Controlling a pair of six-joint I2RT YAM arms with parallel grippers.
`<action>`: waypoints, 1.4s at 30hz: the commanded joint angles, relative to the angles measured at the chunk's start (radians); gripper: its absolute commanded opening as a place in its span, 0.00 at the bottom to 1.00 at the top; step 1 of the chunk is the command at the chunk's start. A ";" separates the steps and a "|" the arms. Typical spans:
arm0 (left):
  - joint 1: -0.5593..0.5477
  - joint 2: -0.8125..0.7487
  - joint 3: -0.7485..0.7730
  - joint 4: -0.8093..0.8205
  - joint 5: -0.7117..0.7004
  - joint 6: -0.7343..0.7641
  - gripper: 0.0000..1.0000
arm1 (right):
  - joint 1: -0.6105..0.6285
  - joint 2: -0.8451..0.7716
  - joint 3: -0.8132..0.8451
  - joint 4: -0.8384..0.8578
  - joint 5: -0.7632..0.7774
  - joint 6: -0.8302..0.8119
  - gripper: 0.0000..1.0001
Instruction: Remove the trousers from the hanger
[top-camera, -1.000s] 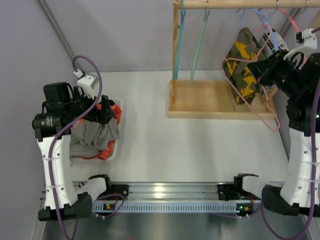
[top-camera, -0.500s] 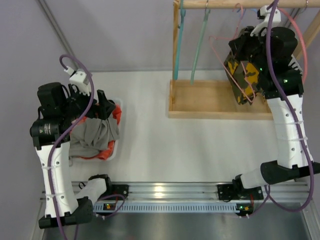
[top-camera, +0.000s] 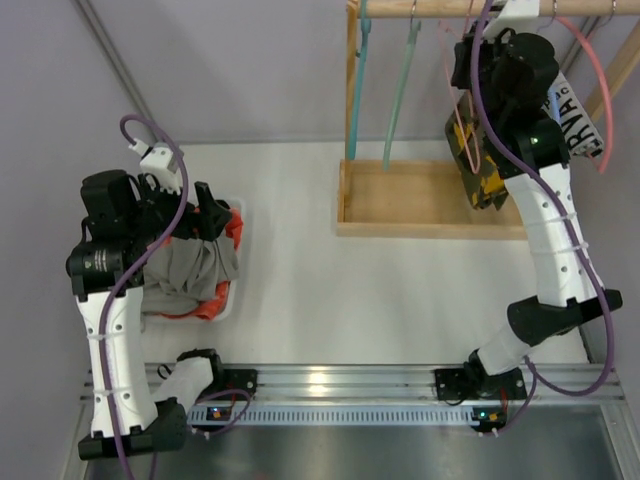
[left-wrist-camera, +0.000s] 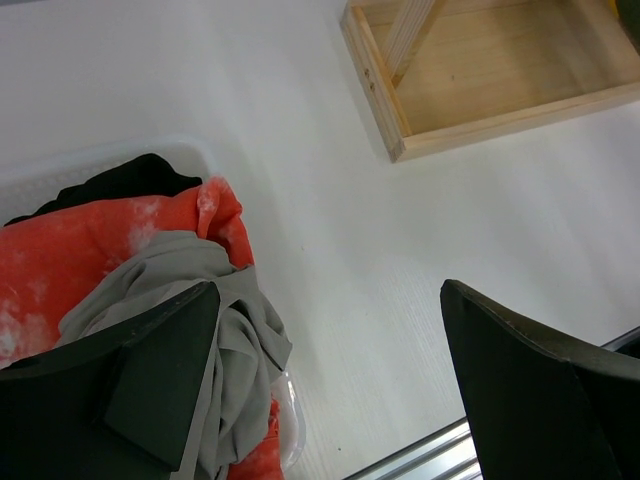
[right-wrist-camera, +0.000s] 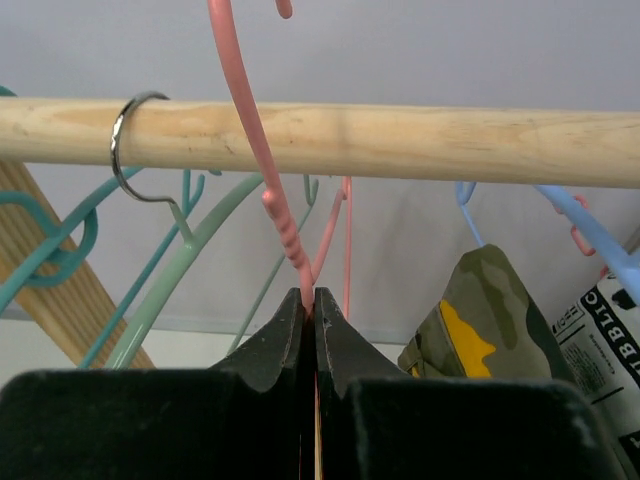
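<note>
at the rail, right wrist view:
right gripper (right-wrist-camera: 308, 300): jaws pinched together on the neck of the pink hanger (right-wrist-camera: 288, 245), no gap showing
hook: the pink wire rises toward 12 o'clock, crossing in front of the wooden rail (right-wrist-camera: 420, 142)
camouflage trousers (right-wrist-camera: 480, 320): hanging at 4 o'clock from the fingertips, below the rail; they are behind the pink hanger, not on it
green hangers (right-wrist-camera: 175, 290): at 9 o'clock, hooked over the same rail

left wrist view:
left gripper (left-wrist-camera: 325, 300): fingers spread wide, holding nothing, above the table (left-wrist-camera: 300, 150)
grey trousers (left-wrist-camera: 235, 340): crumpled at 8 o'clock, under the left finger, lying in the white tub (left-wrist-camera: 195, 150)
red-orange garment (left-wrist-camera: 100, 250): under the grey cloth, with black cloth (left-wrist-camera: 130, 180) at 11 o'clock of it
wooden base (left-wrist-camera: 480, 100): at 1 o'clock, well apart from the tub

top external view:
right arm: stretched up to the rail at 1 o'clock
camouflage trousers: dangling beside the arm above the wooden base, pink wire crossing the cloth
grey trousers: in the tub at 9 o'clock, left gripper hovering high over them
</note>
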 joint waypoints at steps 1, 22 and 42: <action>0.001 -0.016 -0.020 0.085 -0.015 -0.028 0.98 | 0.029 0.048 0.061 0.066 0.047 -0.057 0.00; 0.001 -0.051 -0.039 0.085 -0.057 -0.018 0.98 | 0.046 0.100 0.012 -0.022 -0.074 -0.014 0.48; 0.002 -0.047 -0.022 0.083 -0.015 -0.034 0.98 | -0.022 -0.372 -0.245 -0.201 -0.192 0.078 0.88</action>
